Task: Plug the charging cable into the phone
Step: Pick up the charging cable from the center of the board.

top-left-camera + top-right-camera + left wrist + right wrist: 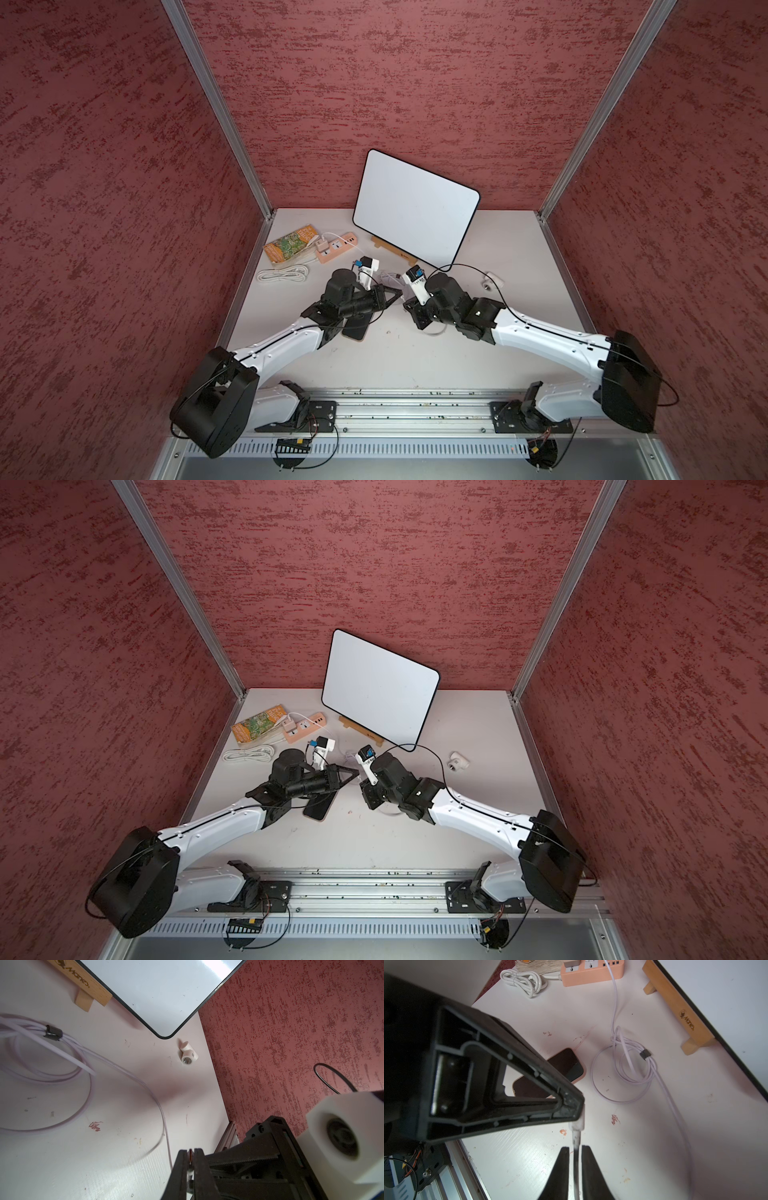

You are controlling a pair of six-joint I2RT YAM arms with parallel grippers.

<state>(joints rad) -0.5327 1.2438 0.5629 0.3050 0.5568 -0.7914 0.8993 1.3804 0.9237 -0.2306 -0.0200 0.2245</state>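
The phone (355, 331) lies flat on the table, black with a tan edge and partly under my left arm; the right wrist view shows it (566, 1064) behind the left finger. My left gripper (399, 293) (190, 1150) is shut on the white plug (578, 1123) at the end of the charging cable. The charging cable (162, 1113) trails back to a loose coil (618, 1101). My right gripper (575, 1148) faces the left one closely. Its jaws stand slightly apart, with the cable running between them just behind the plug.
A white board (415, 208) leans on a wooden stand (390, 247) at the back. A pink power strip (334, 247), a book (291, 245) and a bundled white cord (282, 275) lie at the back left. A small white fitting (492, 280) sits to the right.
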